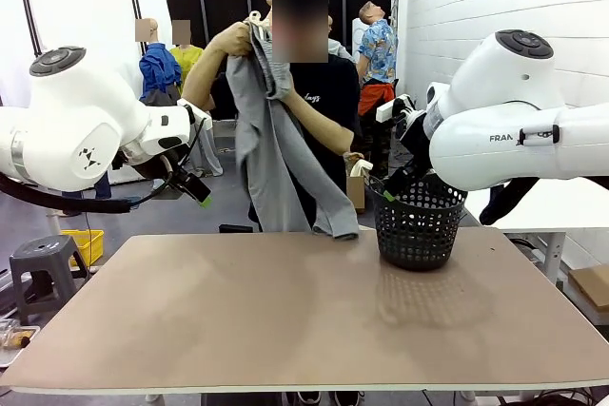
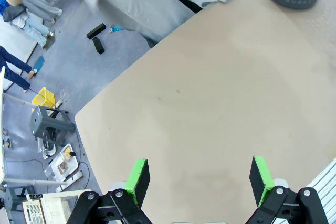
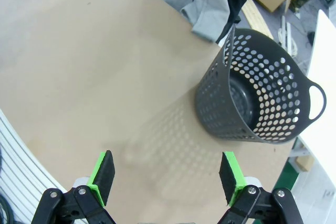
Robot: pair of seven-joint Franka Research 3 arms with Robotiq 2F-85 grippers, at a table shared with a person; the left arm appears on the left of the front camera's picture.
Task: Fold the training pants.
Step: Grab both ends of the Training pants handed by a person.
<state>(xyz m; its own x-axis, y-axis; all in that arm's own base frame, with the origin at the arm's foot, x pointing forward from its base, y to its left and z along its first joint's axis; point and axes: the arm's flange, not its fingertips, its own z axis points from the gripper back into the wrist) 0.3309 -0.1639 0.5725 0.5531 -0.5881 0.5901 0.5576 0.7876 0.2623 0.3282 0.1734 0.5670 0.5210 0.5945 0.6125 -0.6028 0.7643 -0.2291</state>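
Open-jawed, the left claw and right claw hover over the desk; at its far edge a person holds up the training pants beside a basket.

Black letters "FRAN" stand on the right arm's white shell, above and behind the right pincer. White script on the person's shirt is too small to read.

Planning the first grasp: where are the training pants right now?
Front view: the training pants hang from the person's raised hand at the far edge of the table, near centre, their lower end just left of the black basket.
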